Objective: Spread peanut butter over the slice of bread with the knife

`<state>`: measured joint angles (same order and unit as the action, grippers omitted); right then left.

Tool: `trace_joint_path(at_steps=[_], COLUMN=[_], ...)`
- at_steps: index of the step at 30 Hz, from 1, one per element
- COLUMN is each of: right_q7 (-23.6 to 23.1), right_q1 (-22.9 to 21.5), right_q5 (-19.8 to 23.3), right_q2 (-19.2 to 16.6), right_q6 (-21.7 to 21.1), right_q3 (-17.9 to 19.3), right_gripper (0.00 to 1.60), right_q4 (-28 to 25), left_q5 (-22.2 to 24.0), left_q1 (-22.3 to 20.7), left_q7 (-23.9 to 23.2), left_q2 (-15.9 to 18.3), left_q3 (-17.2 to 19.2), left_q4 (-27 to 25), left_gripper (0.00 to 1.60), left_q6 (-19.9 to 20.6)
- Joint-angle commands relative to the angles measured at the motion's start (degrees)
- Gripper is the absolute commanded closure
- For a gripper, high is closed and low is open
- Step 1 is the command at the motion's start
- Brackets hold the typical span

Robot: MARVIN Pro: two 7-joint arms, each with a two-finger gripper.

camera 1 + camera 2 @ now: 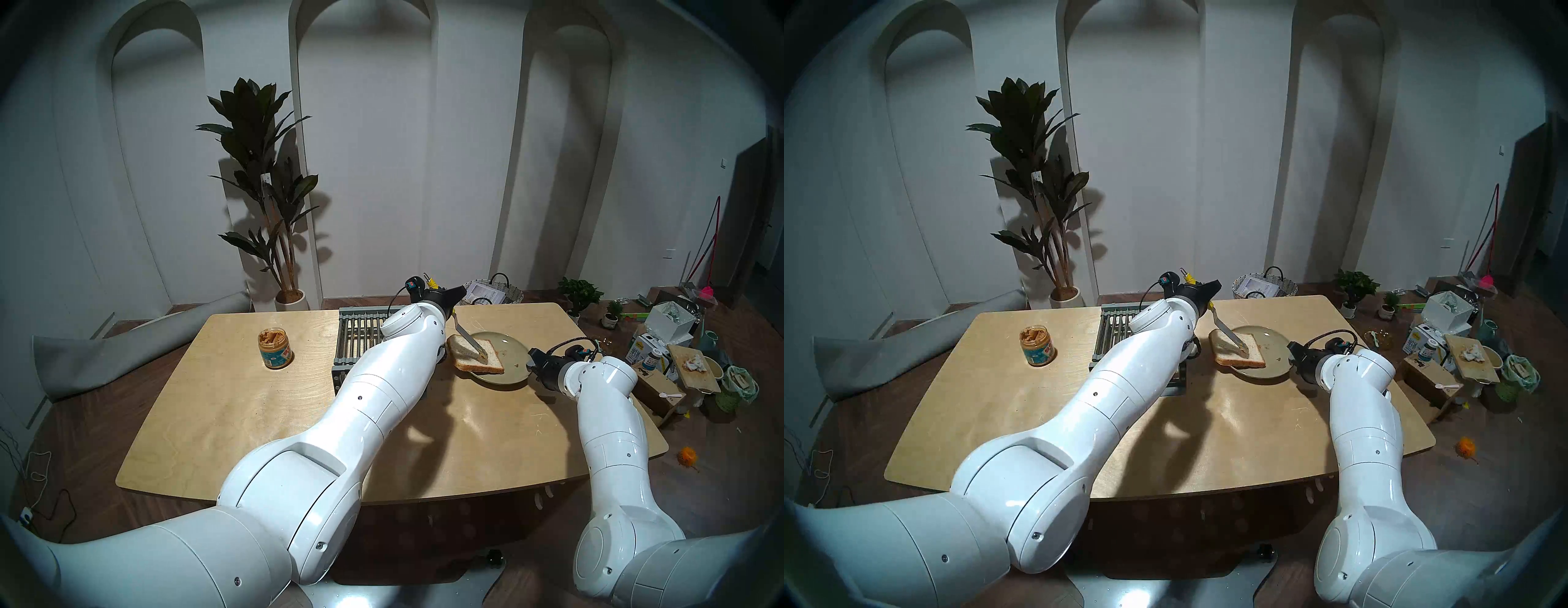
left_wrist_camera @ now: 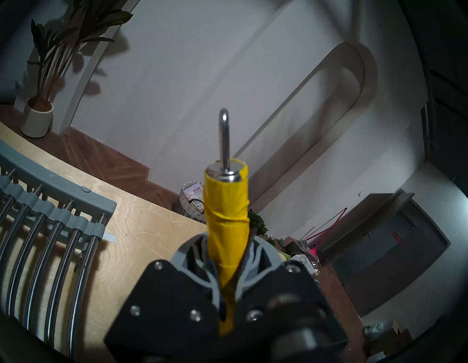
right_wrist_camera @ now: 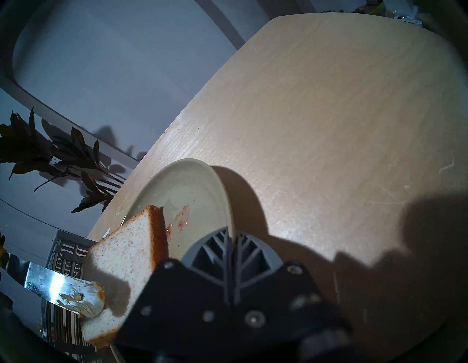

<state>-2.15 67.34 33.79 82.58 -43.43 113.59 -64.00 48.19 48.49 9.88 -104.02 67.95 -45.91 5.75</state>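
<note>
Right now the table is carrying the grey slatted rack, then the olive-green plate, the slice of bread lying on the plate's left part, and the peanut butter jar standing well apart to the left. My left end effector is clamping the knife by its yellow handle, the smeared blade tip resting on the bread. My right end effector is sitting closed on the plate's rim.

Legible text: none; label on peanut butter jar and print on floor cartons too small to read
</note>
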Motion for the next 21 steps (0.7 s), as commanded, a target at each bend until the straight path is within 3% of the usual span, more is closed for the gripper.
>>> trace_joint_path(at_steps=[1, 21], right_q7=[-0.5, -0.7], right_q1=[-0.4, -1.2], right_q5=[0.1, 0.0], right_q2=[-0.4, -1.7], right_q6=[0.6, 1.4], right_q3=[0.1, 0.9], right_gripper=[1.60, 1.60], right_q4=[-1.9, 0.3], left_q5=[1.2, 3.1], left_q1=[-4.2, -11.4], left_q7=[-2.5, -6.6], left_q2=[-2.1, -4.5], left_q3=[0.7, 1.6], left_q4=[3.0, 14.2], left_gripper=[1.60, 1.60], left_q6=[-1.0, -3.6])
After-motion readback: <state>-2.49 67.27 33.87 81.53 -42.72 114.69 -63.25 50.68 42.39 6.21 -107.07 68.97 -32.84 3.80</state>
